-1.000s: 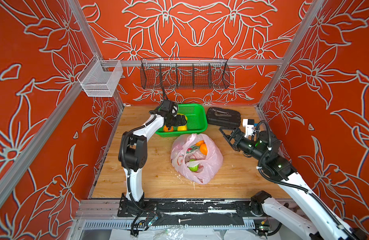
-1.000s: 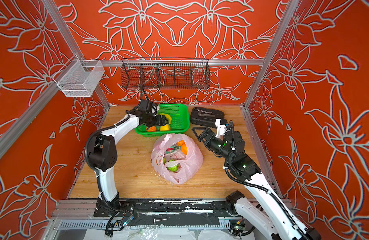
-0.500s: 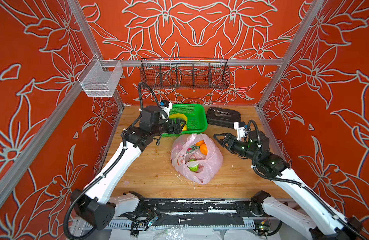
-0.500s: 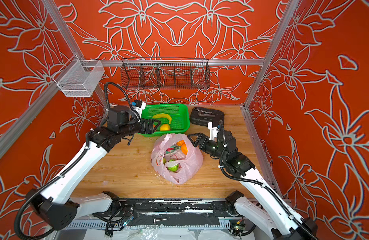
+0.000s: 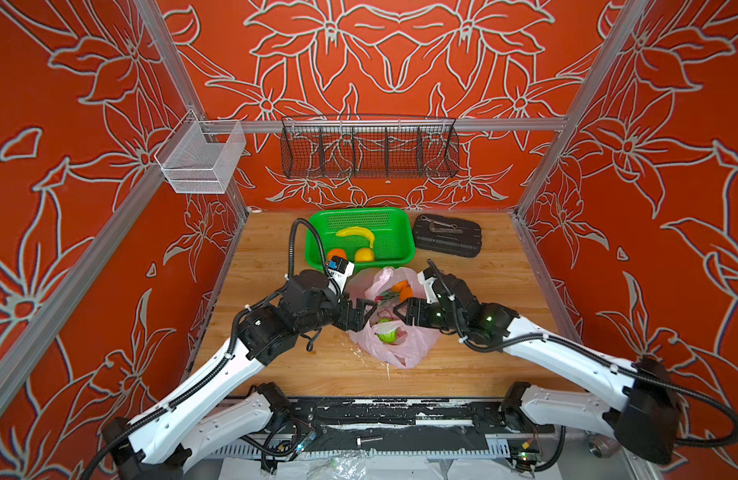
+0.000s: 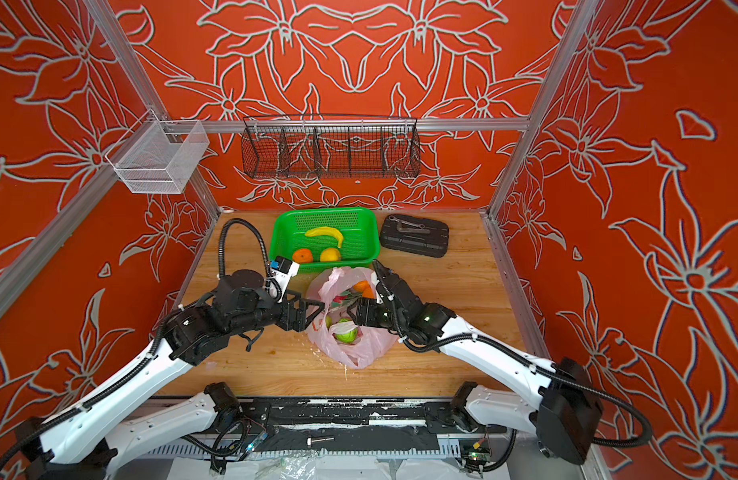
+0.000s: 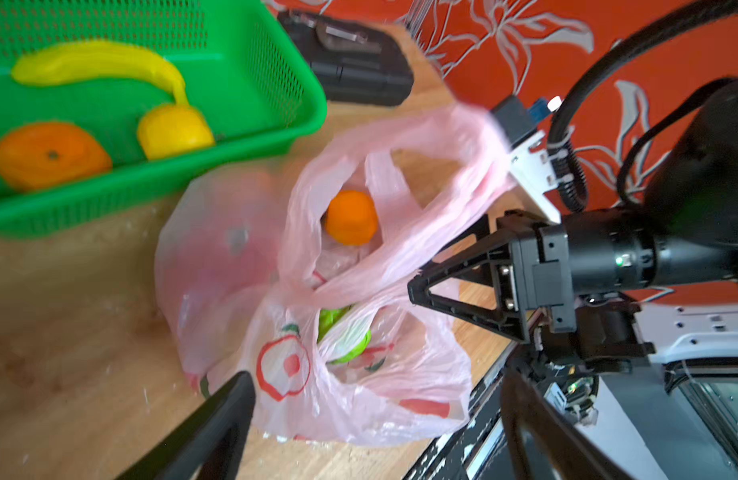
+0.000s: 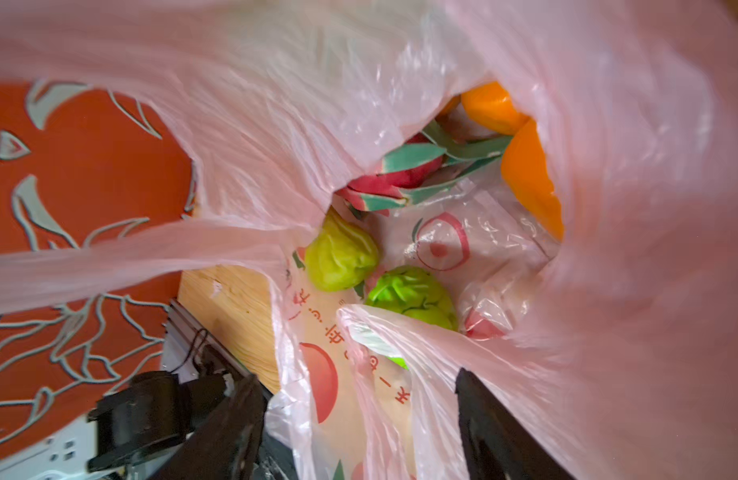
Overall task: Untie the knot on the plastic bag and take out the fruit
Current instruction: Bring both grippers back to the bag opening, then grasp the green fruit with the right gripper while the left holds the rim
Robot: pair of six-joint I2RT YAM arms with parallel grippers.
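Note:
The pink plastic bag [image 5: 394,353] lies mid-table with its mouth gaping; no knot is in view and the handle ears hang loose. Fruit inside it: oranges [image 8: 529,174], a dragon fruit [image 8: 400,174] and two green ones [image 8: 342,257] [image 8: 408,295]. An orange [image 5: 337,254] and a yellow round fruit [image 5: 364,254] sit in the green basket [image 5: 404,249]. My left gripper [image 5: 365,316] is open at the bag's left edge, its jaws straddling the bag's lower corner [image 7: 371,415]. My right gripper [image 5: 398,316] is open at the mouth's right rim, a strip of the bag between its jaws [image 8: 359,415].
A yellow banana [image 5: 356,235] also lies in the basket. A black case [image 5: 448,237] with a wrench on it sits at the back right. A dark wire rack [image 5: 369,149] and a white mesh bin [image 5: 201,162] hang on the walls. Both arms meet over the bag.
My left arm swung from the green basket back to the bag's left edge. My right gripper moved in onto the bag's right rim and its jaws have narrowed around the plastic.

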